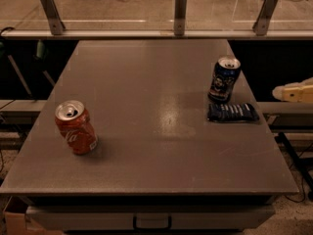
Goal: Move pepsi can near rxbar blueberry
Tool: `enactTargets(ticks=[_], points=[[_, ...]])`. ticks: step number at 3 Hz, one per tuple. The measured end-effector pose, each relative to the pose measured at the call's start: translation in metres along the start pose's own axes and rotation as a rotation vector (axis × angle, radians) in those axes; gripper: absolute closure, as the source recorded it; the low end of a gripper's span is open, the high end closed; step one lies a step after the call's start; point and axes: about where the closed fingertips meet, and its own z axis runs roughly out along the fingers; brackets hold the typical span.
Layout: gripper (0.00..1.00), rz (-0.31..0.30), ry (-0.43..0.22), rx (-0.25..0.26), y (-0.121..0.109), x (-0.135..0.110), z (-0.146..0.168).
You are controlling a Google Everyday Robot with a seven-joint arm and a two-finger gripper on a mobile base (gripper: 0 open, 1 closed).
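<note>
The pepsi can [224, 79], dark blue with a silver top, stands upright at the right side of the grey table [146, 131]. The rxbar blueberry [232, 112], a flat dark navy wrapper, lies just in front of the can, almost touching it. My gripper [288, 93] is at the far right edge of the view, off the table's right side and apart from both the can and the bar. It holds nothing.
A red cola can [76, 127] stands at the table's left front. A rail with three metal posts [180, 12] runs along the back edge. Dark gaps and cables lie beside the table on both sides.
</note>
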Motion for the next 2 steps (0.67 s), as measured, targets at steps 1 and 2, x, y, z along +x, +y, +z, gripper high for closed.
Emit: enactTargets(ticks=[1,2], points=[[0.00,-0.081,-0.088,0.003,-0.023,-0.044,-0.048],[0.00,-0.109,-0.116,0.007,-0.030,-0.064,-0.060]])
